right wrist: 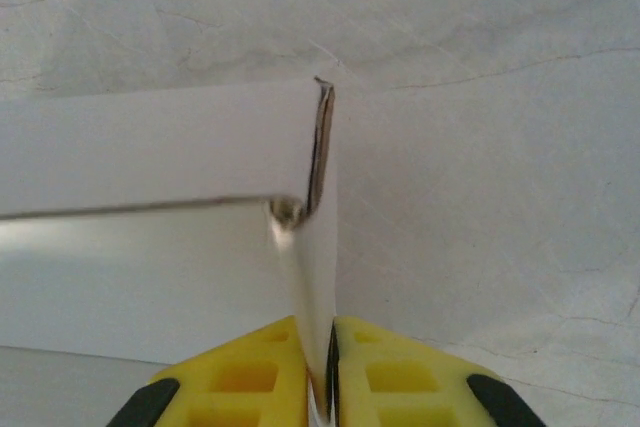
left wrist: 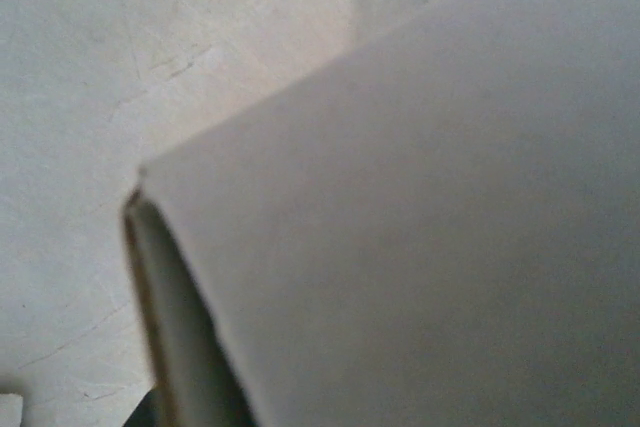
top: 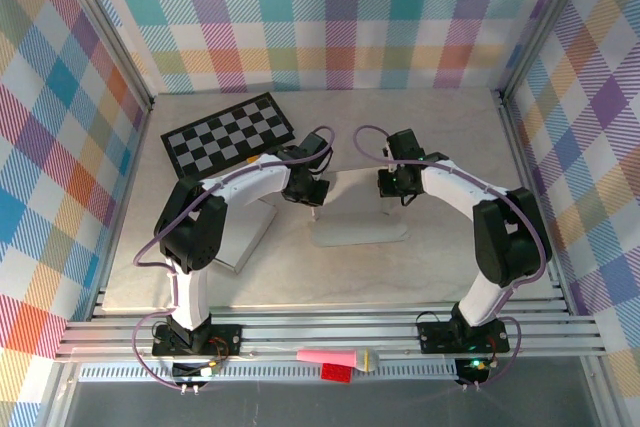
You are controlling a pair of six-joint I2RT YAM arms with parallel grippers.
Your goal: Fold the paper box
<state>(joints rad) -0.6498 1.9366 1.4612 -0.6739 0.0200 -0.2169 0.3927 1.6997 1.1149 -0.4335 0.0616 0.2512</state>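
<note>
**Two Arms at the White Box**

The paper box (top: 360,225) sits in the middle of the table (top: 450,137). It is white and looks partly folded. One arm is at each end of it.

The right claw (top: 392,187) is at the right end of the box. In the right wrist view its yellow fingers (right wrist: 250,377) are slightly open around a thin white flap (right wrist: 315,277) of the box. The flap stands on its edge and runs right down between them. A wider white panel (right wrist: 150,147) goes off to the left, and the two meet at a corner.

The left claw (top: 310,190) is at the left end of the box, touching it. In the left wrist view a big white side of the box (left wrist: 430,237) is very close and blurry, with a thin edge (left wrist: 175,317) at its lower left. I cannot tell if this claw is gripping or let go.

A black and white checkered board (top: 228,133) lies at the back left, well apart from the box. A flat white sheet (top: 245,237) lies under the left arm, just beside the box. A pink and red thing (top: 335,359) rests on the metal rail (top: 550,332) at the front, between the two arm bases.
</note>
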